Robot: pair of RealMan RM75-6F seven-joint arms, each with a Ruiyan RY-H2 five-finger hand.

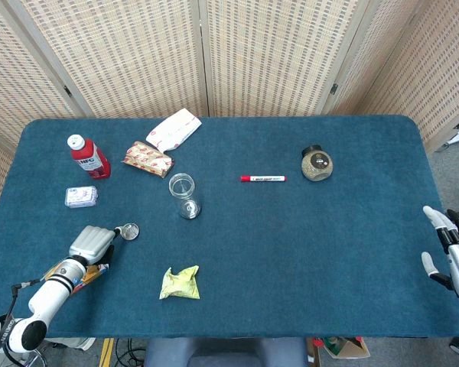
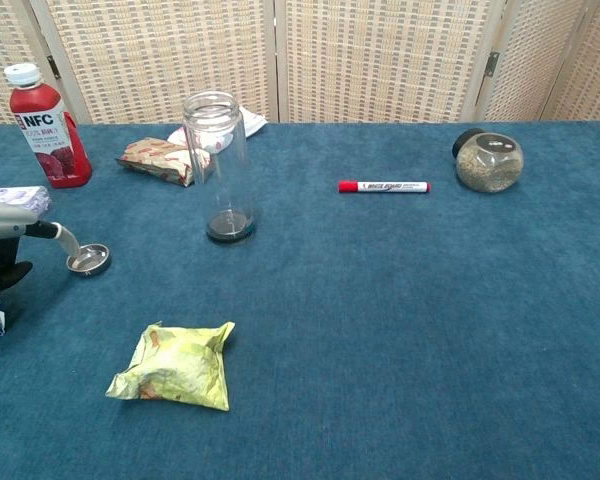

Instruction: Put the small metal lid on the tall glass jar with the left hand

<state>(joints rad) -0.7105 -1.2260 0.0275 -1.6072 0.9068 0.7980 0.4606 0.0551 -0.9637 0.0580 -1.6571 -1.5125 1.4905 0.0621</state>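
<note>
The small metal lid [image 1: 128, 230] [image 2: 88, 260] lies rim-up on the blue table, left of the tall glass jar [image 1: 183, 195] [image 2: 218, 165]. The jar stands upright with its mouth uncovered. My left hand [image 1: 92, 243] [image 2: 5, 235] lies low at the table's front left, fingers stretched toward the lid. One fingertip [image 2: 68, 243] touches the lid's near rim, and nothing is gripped. My right hand [image 1: 451, 252] hangs at the table's right edge, fingers spread and holding nothing; the chest view does not show it.
A red juice bottle [image 1: 88, 157] and a small white box [image 1: 81, 197] stand behind the left hand. A snack packet [image 1: 147, 159] and white pouch [image 1: 174, 129] lie behind the jar. A crumpled yellow-green bag [image 1: 180, 282] lies in front of the jar; a red marker [image 1: 263, 178] and round spice jar [image 1: 317, 164] are further right.
</note>
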